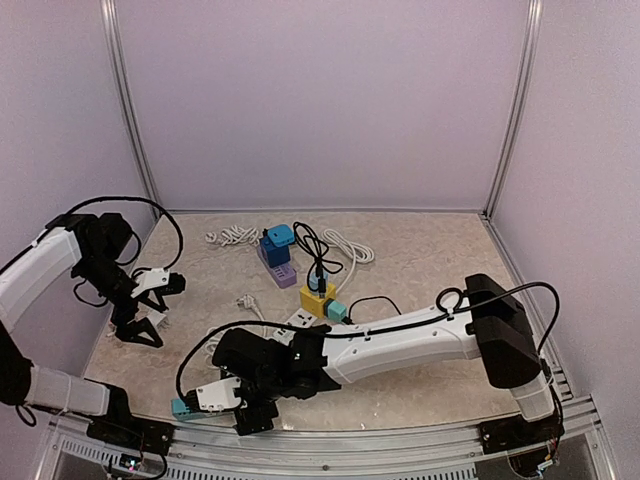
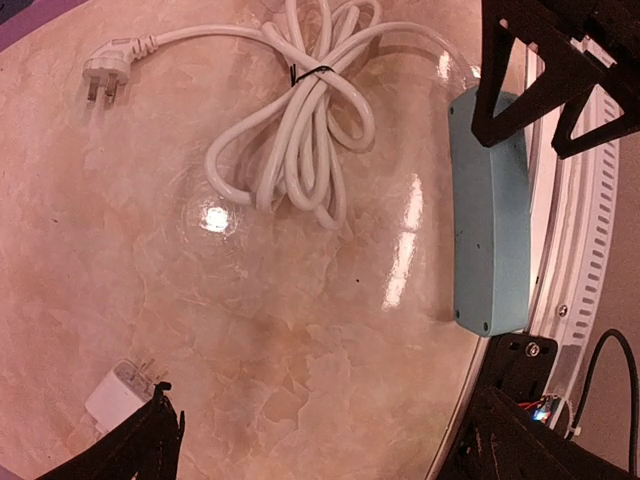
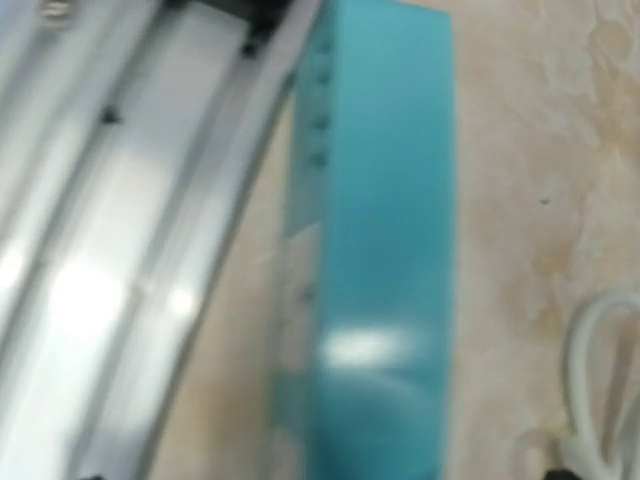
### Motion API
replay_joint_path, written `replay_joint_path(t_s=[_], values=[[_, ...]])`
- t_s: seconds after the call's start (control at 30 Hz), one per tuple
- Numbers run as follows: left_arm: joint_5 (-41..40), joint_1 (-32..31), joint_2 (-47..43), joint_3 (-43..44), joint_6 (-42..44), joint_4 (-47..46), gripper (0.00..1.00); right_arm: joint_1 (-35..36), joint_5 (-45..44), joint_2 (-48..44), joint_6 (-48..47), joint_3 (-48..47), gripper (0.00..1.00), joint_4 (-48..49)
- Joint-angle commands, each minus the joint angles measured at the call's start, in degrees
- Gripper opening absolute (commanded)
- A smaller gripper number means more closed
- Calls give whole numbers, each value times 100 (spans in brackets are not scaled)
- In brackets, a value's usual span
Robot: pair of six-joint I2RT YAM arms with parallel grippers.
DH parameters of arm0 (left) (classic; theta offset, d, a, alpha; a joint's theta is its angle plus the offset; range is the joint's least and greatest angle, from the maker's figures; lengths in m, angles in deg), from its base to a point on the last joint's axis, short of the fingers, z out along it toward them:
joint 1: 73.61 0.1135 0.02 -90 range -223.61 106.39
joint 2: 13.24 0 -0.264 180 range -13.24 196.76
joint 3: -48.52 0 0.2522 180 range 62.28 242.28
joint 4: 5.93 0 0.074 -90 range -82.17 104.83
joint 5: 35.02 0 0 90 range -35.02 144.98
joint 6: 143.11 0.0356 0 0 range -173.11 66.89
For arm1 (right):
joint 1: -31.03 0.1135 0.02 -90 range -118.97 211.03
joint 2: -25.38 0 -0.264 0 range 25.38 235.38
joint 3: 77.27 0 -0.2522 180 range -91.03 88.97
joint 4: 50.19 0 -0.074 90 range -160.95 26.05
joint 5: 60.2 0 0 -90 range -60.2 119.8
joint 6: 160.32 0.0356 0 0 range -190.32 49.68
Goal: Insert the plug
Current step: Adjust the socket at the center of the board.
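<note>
Right gripper (image 1: 243, 405), jaws apart, hangs over the blue power strip (image 1: 184, 406); left gripper (image 1: 140, 325), jaws wide apart and empty, hangs above a white charger (image 2: 115, 395).

1. Top external looks down from behind the arm bases (image 1: 130, 435) over the whole table (image 1: 430, 260).
2. Left wrist faces the tabletop from some height.
3. Right wrist, very close, shares the teal power strip (image 3: 385, 250) with it.

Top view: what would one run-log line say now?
left gripper open | right gripper open over teal power strip | white plug lying loose
</note>
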Motion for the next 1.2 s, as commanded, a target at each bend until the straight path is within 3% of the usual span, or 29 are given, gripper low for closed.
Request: replay_joint_path(t_s=[0.0,0.13,0.17,0.37,0.43,0.6,0.63,0.9,1.0,1.17], values=[[165,249,-518,-347,41,168,99,-239,-17,458,-149,-710,87,-556],[210,289,-922,-426,-7,273,99,-300,278,674,88,-851,55,-846],[212,292,-973,-424,-21,287,99,-313,307,670,143,-814,52,-832],[416,298,-1195,-391,-16,512,99,-424,500,632,398,-609,54,-752],[470,295,-1254,-396,6,560,99,-483,644,695,579,-686,49,-787],[443,301,-1439,-456,-3,561,99,-788,1361,972,1610,-1349,16,-1355],[418,301,-1458,-467,-7,562,99,-843,1505,1028,1852,-1485,1,-1468],[402,146,-1483,-685,-178,168,99,-1581,3435,1412,4524,-1709,0,-861],[371,-350,-1507,-1110,-268,-186,99,-1674,3529,1733,4930,-1974,0,-791],[-794,-1348,-1488,-1801,-814,-1584,99,-1833,3840,2063,5709,-2184,0,-370]])
